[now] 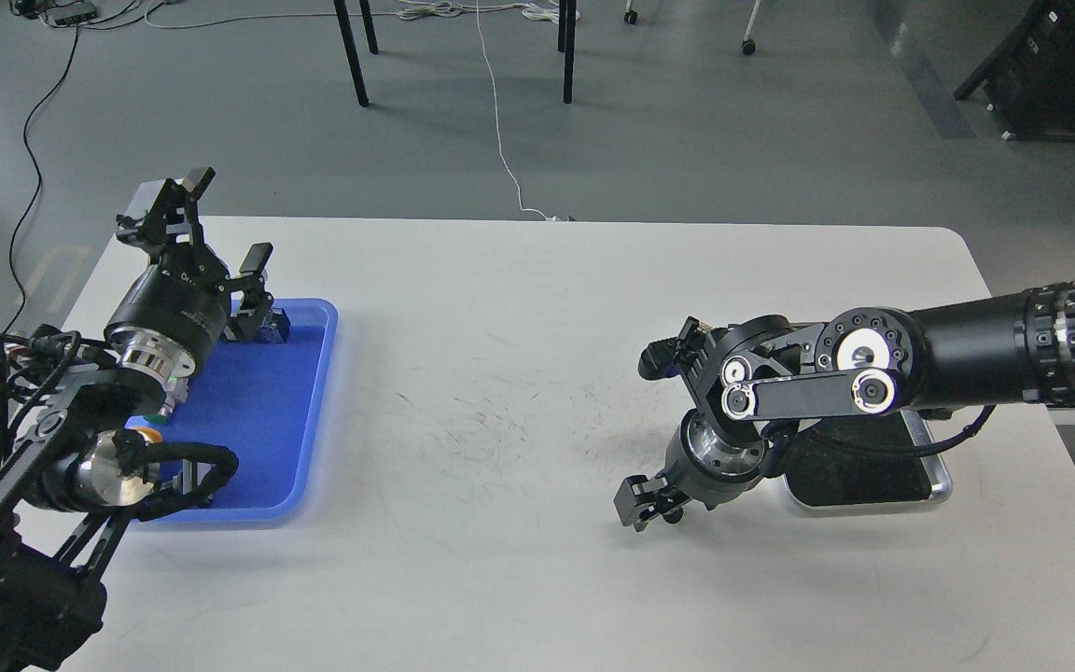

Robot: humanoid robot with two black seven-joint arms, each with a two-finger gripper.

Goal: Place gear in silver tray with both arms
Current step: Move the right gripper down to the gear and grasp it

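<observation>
2 grippers: left gripper (211, 219) spread apart over the blue tray (314, 411); right gripper (651, 429) apart beside the silver tray (939, 481).

Robotics lab or test room, by the look of it. Bare grey floor (733, 140) beyond the far edge of a plain white table (519, 560), tabletop scuffed with dark marks near the middle. Loose cables (500, 121) trailing over the floor (one white, several black), power strip (69, 11) at far left, black furniture legs (351, 51) and castor wheels (748, 45) behind.
</observation>
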